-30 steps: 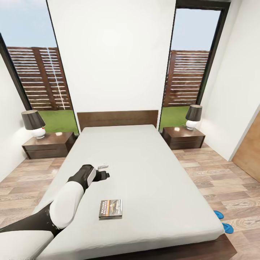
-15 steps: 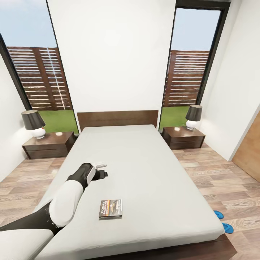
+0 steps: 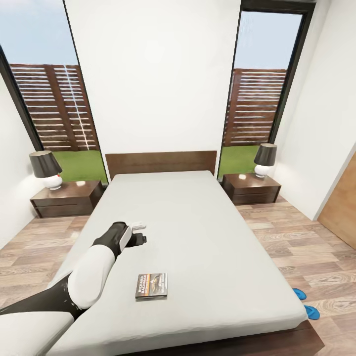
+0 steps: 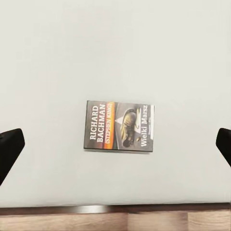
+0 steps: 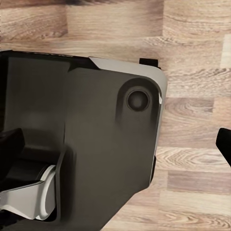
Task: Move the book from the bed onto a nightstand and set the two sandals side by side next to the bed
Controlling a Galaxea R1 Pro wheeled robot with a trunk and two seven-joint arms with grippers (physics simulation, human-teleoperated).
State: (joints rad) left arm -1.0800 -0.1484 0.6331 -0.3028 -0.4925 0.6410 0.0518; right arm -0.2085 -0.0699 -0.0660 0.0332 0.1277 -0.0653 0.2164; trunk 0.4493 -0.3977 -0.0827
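Claw fingers of the left claw [image 3: 140,232] stand wide apart over the bed [image 3: 207,237], holding and touching nothing; in the left wrist view the dark fingertips [image 4: 9,149] flank the book [image 4: 120,126] with bare mattress between. The book [image 3: 151,286] lies flat near the foot edge, closer to the robot than the claw. Right claw [image 5: 115,144]: fingers spread, empty, over the wood floor [image 5: 192,57]. Blue sandals [image 3: 305,304] lie on the floor just beside the bed's foot corner. Nightstands [image 3: 66,199] flank the headboard.
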